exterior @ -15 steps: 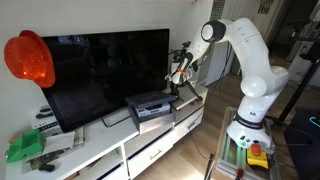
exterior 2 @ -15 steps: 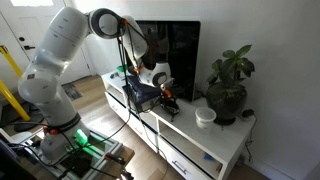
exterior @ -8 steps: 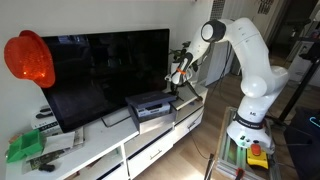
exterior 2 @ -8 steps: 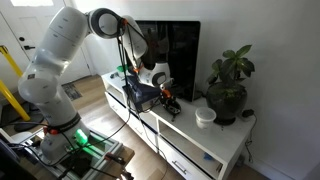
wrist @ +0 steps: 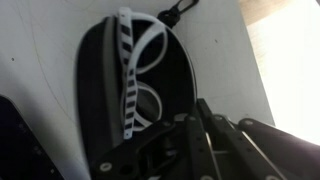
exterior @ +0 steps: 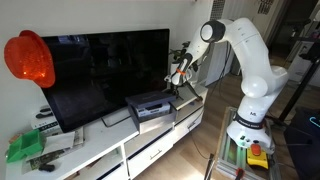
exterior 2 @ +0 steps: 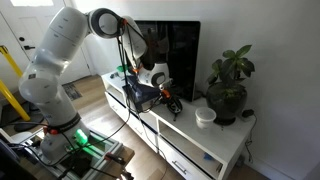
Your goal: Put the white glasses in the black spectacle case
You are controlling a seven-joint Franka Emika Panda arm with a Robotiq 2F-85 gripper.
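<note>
In the wrist view the white glasses (wrist: 140,70) lie folded inside the open black spectacle case (wrist: 92,95), which rests on the white cabinet top (wrist: 215,50). My gripper (wrist: 198,108) is at the case's lower right edge. Its dark fingers are pressed almost together and most likely grip the case's edge. In both exterior views the gripper (exterior: 176,84) (exterior 2: 168,98) points down close above the cabinet, in front of the television, and the case and glasses are too small to make out there.
A large television (exterior: 110,65) stands behind. A dark box-shaped device (exterior: 150,105) sits beside the gripper. A potted plant (exterior 2: 230,85) and a white bowl (exterior 2: 205,116) stand at the cabinet's end. A red object (exterior: 28,58) hangs at the other end.
The fingers have closed from open to nearly shut. The arm has stayed in place over the case.
</note>
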